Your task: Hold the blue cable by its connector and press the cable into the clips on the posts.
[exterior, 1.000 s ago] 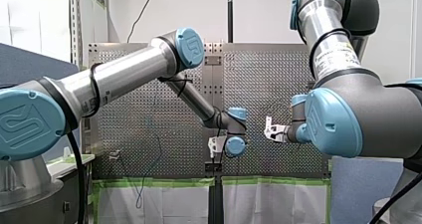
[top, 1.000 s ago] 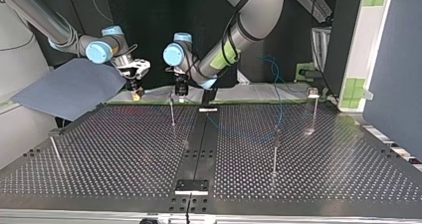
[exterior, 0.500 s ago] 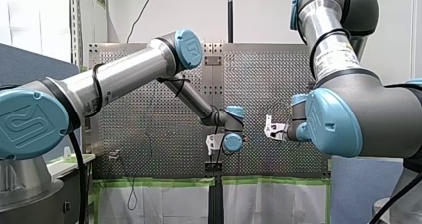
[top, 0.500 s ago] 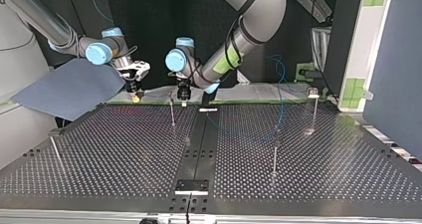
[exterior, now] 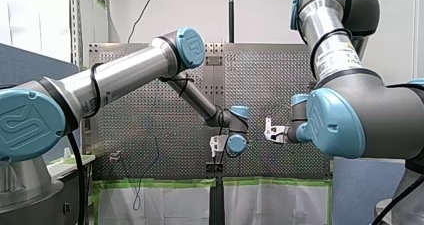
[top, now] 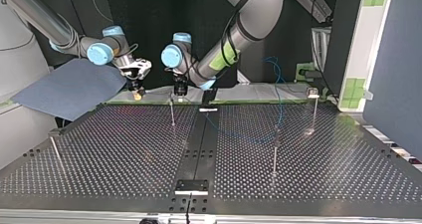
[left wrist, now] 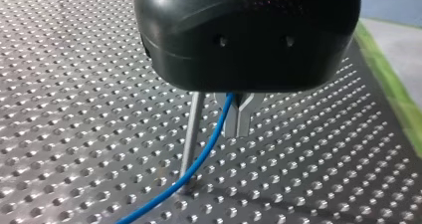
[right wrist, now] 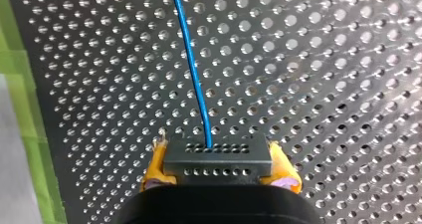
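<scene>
Reading across the top view: first the far-left post [top: 53,152], bare and well apart from the work. Then the right gripper [top: 137,94], its yellow pads [right wrist: 157,162] clamped on the two ends of the black connector [right wrist: 217,160], near the far edge of the perforated table [top: 124,154]; the blue cable [right wrist: 195,69] leaves the connector's middle and runs straight ahead over the holes. Hold that clamp firm and level so the connector does not twist when you load the line. Next the centre post [left wrist: 191,127]: the left gripper [top: 179,90] sits just over its top, and the cable drops from under the black body, just beside the post, down to the table. Apart or together here, you cannot tell; the body hides too much, the clip included. Judged step: seating the cable at this post. Bring the cable square over the post top and press straight down along it, not sideways; the post looks thin and likely to flex. Further right the cable sags loose past the third post [top: 275,149], seated there or not you cannot tell, then climbs off the far edge; it loops back to the block on top of the far-right post [top: 313,107]. Leave that slack alone
</scene>
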### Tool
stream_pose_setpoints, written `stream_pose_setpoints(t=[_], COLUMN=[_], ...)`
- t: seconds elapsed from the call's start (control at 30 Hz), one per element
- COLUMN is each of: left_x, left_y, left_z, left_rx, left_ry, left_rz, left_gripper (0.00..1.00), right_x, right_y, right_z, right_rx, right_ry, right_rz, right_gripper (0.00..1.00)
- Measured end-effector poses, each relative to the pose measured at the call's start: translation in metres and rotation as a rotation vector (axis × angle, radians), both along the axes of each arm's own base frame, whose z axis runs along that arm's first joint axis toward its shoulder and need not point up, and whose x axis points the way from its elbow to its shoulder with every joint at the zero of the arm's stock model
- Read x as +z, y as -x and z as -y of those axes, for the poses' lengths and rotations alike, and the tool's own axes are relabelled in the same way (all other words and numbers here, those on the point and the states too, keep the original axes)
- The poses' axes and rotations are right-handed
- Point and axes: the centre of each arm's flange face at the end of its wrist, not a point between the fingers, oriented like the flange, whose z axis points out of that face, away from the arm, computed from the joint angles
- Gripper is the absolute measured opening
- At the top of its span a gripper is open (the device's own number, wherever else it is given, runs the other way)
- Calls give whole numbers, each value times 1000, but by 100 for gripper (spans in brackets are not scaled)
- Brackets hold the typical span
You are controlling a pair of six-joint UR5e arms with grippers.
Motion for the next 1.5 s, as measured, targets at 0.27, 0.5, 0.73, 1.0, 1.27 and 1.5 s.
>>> stream_pose_setpoints(t=[0.27, 0.5, 0.73, 1.0, 1.27, 1.5], left_x=[-4, 0, 14, 20, 25, 26], left_y=[10, 16, 23, 30, 15, 2], left_z=[-2, 2, 10, 16, 7, 1], left_rx=[7, 0, -15, -28, -20, -22], left_ry=[-29, -29, -21, -16, -3, 12], left_rz=[-52, -55, -49, -48, -37, -29], left_gripper=[0, 0, 0, 0, 0, 0], right_x=[-4, -4, 3, 14, 15, 15], right_y=[1, 2, 6, 7, 4, 2], right_z=[-6, -6, -3, 0, -1, -2], right_rx=[3, 1, -13, -24, -15, -13], right_ry=[-15, -10, 3, 17, 21, 22], right_rz=[-20, -33, -39, -25, -19, -19], right_gripper=[0, 0, 0, 0, 0, 0])
